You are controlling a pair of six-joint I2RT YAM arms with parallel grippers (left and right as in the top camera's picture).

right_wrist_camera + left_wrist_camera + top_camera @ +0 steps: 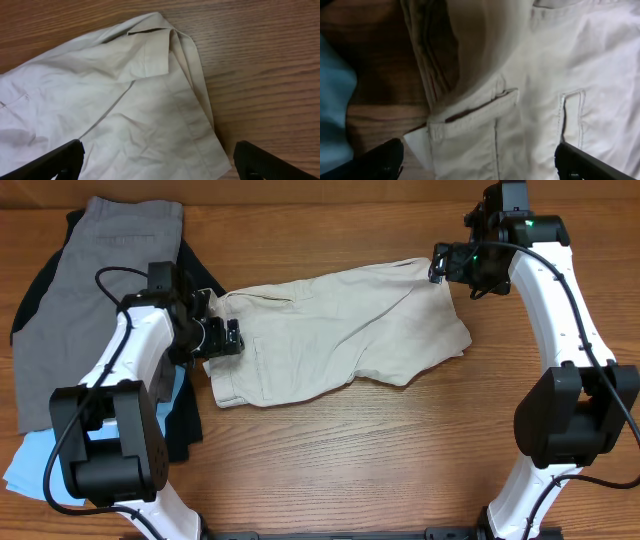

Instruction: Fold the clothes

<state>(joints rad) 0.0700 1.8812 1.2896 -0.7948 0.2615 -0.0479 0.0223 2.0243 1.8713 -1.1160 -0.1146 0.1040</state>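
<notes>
Lying flat on the table (330, 470), the khaki shorts (340, 330) have their waistband (470, 117) under the left gripper (224, 338) and a leg hem (197, 95) under the right gripper (442, 262). Both grippers have fingers (55, 160) spread wide, clamping nothing, seemingly stationed at opposite ends so each can seize an edge for the fold.

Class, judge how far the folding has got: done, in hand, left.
Done: khaki shorts lie flat, legs apparently stacked. In hand: left gripper open over the waistband, right gripper open over the hem, holding nothing. Left: the cross fold, then grey shorts, light-blue shorts, black garment.
</notes>
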